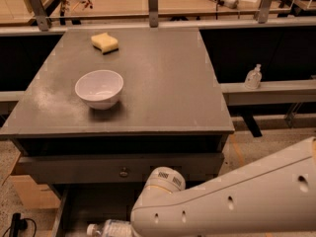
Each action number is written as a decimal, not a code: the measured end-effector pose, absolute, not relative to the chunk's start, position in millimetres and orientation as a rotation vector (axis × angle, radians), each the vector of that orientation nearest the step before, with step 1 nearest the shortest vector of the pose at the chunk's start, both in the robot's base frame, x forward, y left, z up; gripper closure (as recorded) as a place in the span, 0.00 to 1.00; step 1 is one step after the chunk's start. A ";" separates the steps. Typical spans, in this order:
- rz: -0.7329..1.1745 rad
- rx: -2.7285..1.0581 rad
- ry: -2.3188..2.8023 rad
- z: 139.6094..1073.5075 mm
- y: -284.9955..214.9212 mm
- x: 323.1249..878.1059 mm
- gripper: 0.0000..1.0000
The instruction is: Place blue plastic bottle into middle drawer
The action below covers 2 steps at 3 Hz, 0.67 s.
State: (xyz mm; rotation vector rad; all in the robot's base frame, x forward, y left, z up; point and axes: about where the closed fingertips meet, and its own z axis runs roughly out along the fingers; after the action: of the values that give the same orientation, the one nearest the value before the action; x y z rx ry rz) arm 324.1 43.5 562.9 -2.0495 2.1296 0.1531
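The blue plastic bottle (107, 228) lies on its side at the bottom edge of the camera view, white cap pointing left, low inside the open middle drawer (60, 212). Only its cap end shows. The drawer's dark floor and left side wall are visible below the closed drawer front. My gripper is hidden behind my own white arm (222, 201), which reaches down to the bottle from the lower right. Its wrist ends right next to the bottle.
A white bowl (98, 89) and a yellow sponge (104, 42) sit on the grey cabinet top (163, 83). The top drawer front with a round knob (123, 172) is closed. A small pump bottle (253, 77) stands on the right ledge. A cardboard box (29, 191) is at the lower left.
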 end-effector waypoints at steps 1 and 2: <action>0.065 -2.032 2.098 547.9 41.9 348.6 1.00; 0.015 -1.976 2.138 529.0 29.4 366.9 0.81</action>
State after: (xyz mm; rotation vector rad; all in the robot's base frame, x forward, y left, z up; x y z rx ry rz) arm 366.9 29.4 529.0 -1.9761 2.1376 0.0149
